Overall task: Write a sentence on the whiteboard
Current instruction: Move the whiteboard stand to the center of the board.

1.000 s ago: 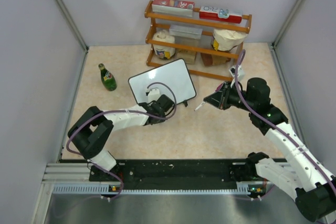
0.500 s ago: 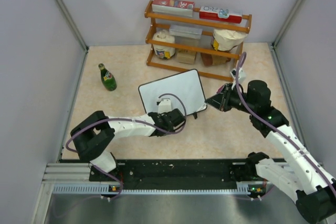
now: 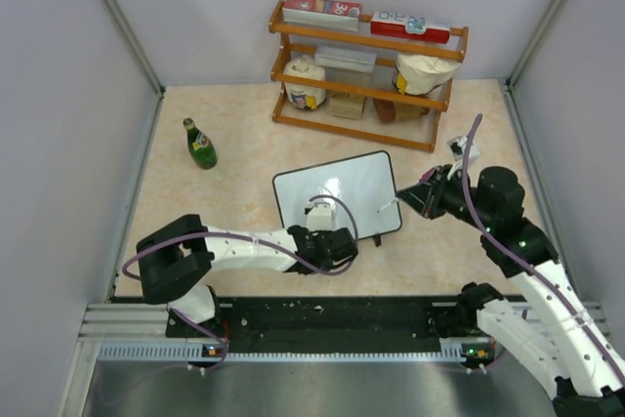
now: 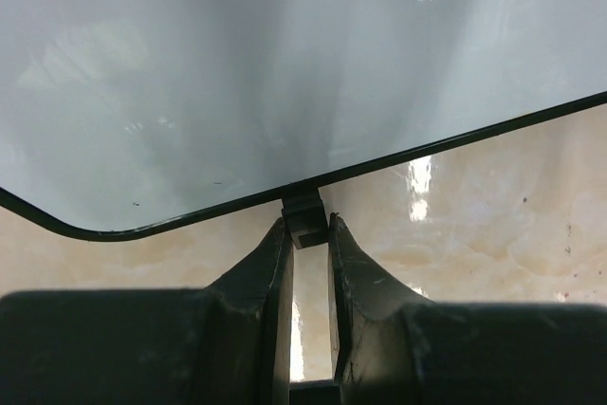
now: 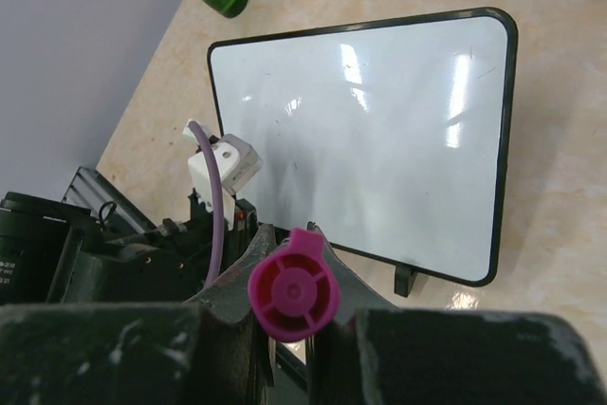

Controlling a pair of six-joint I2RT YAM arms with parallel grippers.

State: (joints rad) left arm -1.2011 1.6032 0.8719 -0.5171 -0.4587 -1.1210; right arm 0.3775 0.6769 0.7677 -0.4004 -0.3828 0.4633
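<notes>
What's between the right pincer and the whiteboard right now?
Only the marker held by the right pincer: in the top external view its pale tip reaches the whiteboard at its right edge. Nothing else sits there.

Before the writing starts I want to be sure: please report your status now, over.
Left gripper shut on foot of whiteboard. Right gripper shut on marker. The whiteboard is blank, nothing written yet. Green bottle and shelf stand apart.

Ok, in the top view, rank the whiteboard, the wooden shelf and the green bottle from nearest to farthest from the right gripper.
1. whiteboard, just left of the right gripper.
2. wooden shelf, behind, by the back wall.
3. green bottle, far left.
</notes>
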